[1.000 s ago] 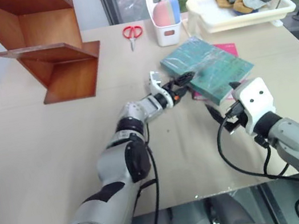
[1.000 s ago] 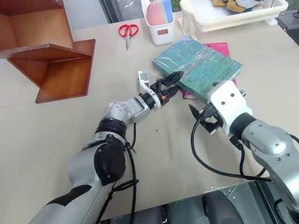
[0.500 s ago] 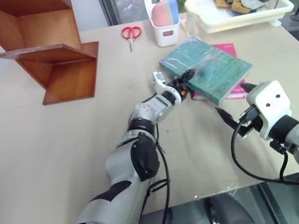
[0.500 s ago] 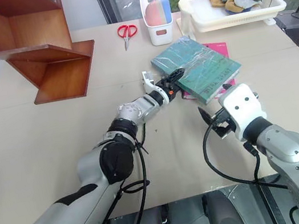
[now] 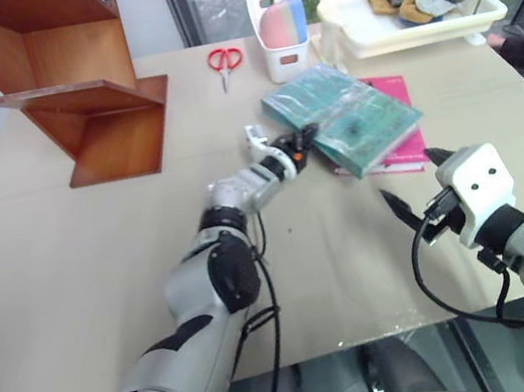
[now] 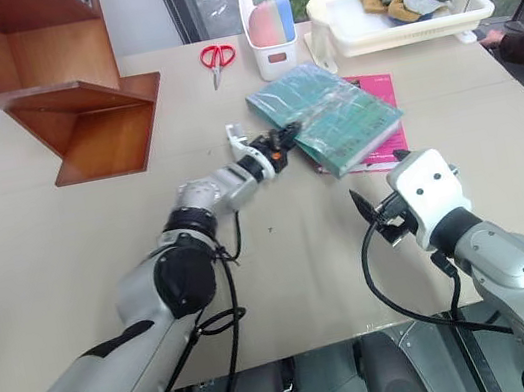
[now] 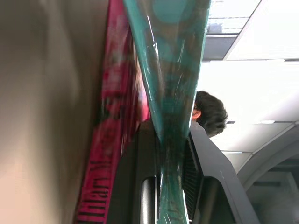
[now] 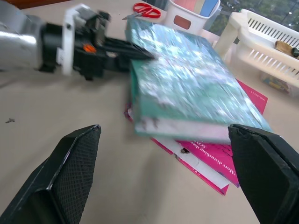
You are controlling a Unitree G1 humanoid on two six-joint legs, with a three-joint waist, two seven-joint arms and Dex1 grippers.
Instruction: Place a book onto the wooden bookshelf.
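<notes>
The two head views look forward and down over both arms from above the near edge of the worktop (image 5: 76, 290), taking in its whole surface; they share the same scene, slightly offset sideways. The left wrist view sits very close along the left claw (image 5: 299, 141), edge-on to the book (image 7: 170, 93), facing level toward the ceiling lights. The right wrist view looks along the right claw (image 8: 168, 177), low over the worktop, sharing the book with every other view.

Beyond the left gripper (image 5: 299, 141), the pink book (image 5: 403, 146) lies mostly hidden under the book (image 5: 342, 117); its cover lettering is partly readable. The wooden bookshelf (image 5: 69, 78) is cut off at the frame's upper edge.
</notes>
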